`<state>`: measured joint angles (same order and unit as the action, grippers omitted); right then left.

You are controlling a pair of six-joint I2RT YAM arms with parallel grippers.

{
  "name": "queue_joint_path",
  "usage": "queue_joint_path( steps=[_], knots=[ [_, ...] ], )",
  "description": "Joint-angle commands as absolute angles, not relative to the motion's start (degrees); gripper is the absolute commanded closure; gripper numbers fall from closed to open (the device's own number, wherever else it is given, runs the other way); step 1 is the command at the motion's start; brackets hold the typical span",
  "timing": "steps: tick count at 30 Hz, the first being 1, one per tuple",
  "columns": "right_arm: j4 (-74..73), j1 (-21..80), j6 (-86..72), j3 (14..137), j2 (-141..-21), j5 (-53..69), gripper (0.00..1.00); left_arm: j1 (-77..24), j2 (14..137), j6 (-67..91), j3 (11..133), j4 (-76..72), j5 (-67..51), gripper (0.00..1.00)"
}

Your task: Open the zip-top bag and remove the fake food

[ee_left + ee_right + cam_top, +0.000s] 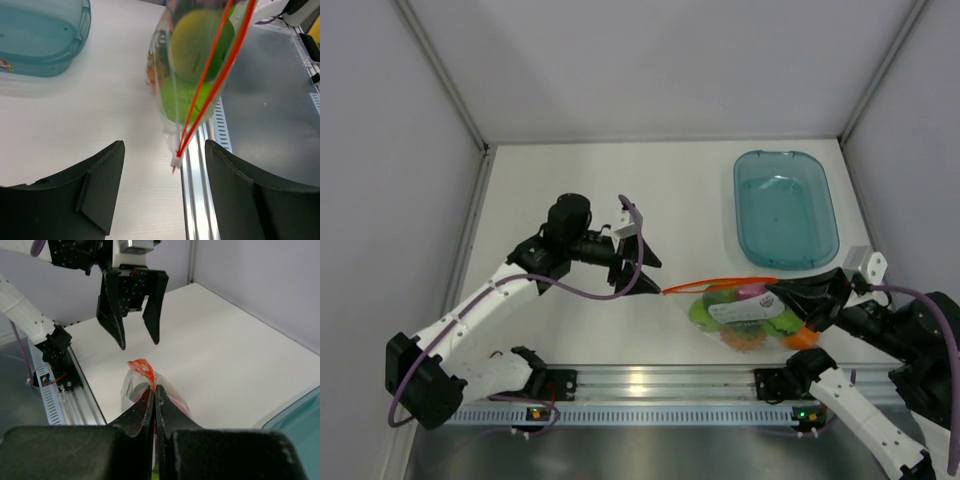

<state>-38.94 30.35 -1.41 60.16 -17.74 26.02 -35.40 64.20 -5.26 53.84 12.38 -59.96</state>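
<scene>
The zip-top bag [740, 312] hangs in the air near the table's front edge, its orange-red zip strip [715, 285] running left to a free end. Its two strip halves [210, 75] stand slightly apart. Inside I see fake food: green pieces [704, 312], a pink one [752, 292] and orange ones [745, 338]. My right gripper [778, 296] is shut on the bag's right end, pinching plastic [131, 385] just under the strip [142, 366]. My left gripper [645, 268] is open just left of the strip's free end [176, 161], which hangs untouched ahead of its fingers [100, 185].
A translucent blue tub [785, 208] stands at the back right and shows in the left wrist view as the tub [40, 40]. The metal rail [650, 385] with the arm bases runs along the near edge, right under the bag. Grey walls enclose the table.
</scene>
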Motion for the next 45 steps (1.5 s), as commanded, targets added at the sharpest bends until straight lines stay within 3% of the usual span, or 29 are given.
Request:
queue_joint_path(
  steps=[1,5,18,34,45],
  knots=[
    [-33.0,30.9,-0.5,57.7,-17.5,31.3,1.00,-37.1,66.1,-2.4,60.6,9.2,-57.1,0.28],
    [-31.9,30.9,-0.4,56.5,-18.2,32.3,1.00,-40.7,69.7,-0.2,67.0,7.4,-50.3,0.26],
    [-31.3,30.9,-0.5,56.5,-18.8,30.6,1.00,-50.3,78.6,1.4,71.3,6.7,-49.6,0.36],
    [-31.3,30.9,-0.5,55.5,-20.0,26.2,1.00,-50.7,72.9,2.9,69.6,6.7,-42.8,0.36],
    [-30.5,30.9,-0.5,55.4,-20.0,26.8,1.00,-50.7,71.4,2.5,67.8,6.7,-44.9,0.36]
  ],
)
